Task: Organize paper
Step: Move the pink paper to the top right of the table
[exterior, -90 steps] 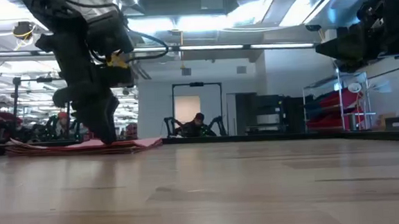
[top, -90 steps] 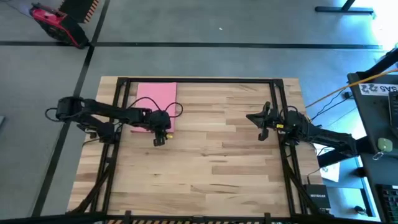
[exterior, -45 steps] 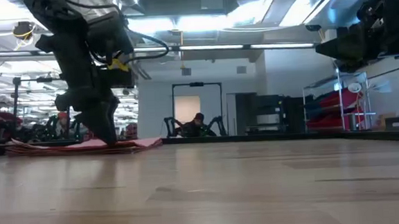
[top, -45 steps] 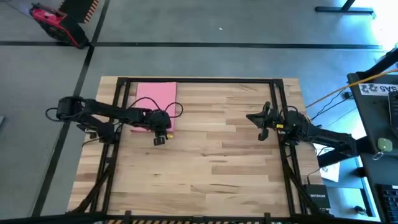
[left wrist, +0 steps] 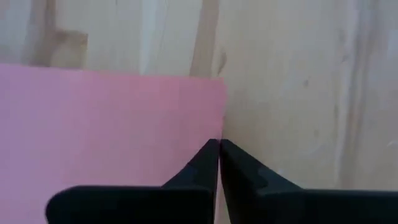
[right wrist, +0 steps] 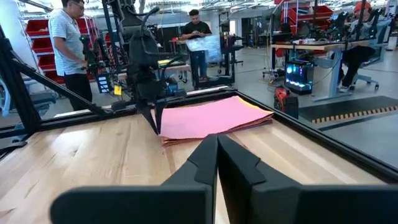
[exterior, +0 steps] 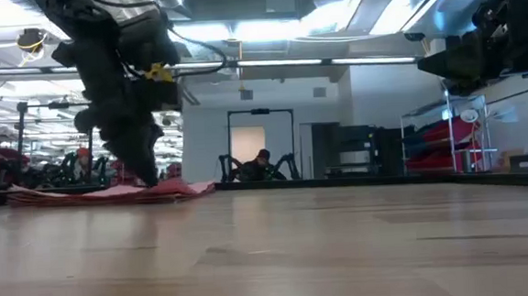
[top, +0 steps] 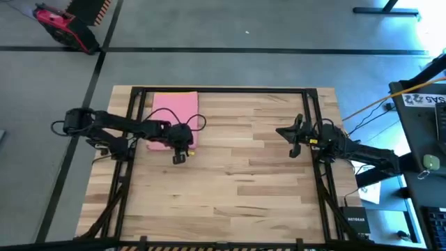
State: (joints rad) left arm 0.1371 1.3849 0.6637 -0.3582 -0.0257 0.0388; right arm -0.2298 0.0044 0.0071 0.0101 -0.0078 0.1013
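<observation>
The paper [top: 174, 111] is a flat stack with a pink sheet on top, lying at the table's far left. It also shows in the low view [exterior: 74, 194] and the right wrist view [right wrist: 211, 117]. My left gripper [top: 179, 157] is shut and points down. Its tips stand at the stack's near edge, close to the near right corner [left wrist: 224, 79]. My right gripper [top: 293, 136] is shut, touches nothing and hangs above the table's right side, facing the stack. My left gripper meets the pink top sheet's near edge [left wrist: 214, 134] with its shut fingertips [exterior: 149, 181], a short way from the near right corner. The fingers come from above, slanting. The stack lies flat on the table. I cannot tell whether any sheet is caught between the fingers.
Black frame rails [top: 223, 89] run along the table's far, left and right sides. Bare wood [top: 237, 167] stretches from the stack toward the near and right edges. Beyond the table, a person [right wrist: 68, 43] stands and another [right wrist: 198, 34] is farther off.
My left gripper has tipped to a slant and its upper body has risen a little. Its shut tips have stayed at the stack's near edge. The pink top sheet has slid slightly toward the near side, baring a yellow strip at the stack's far edge.
</observation>
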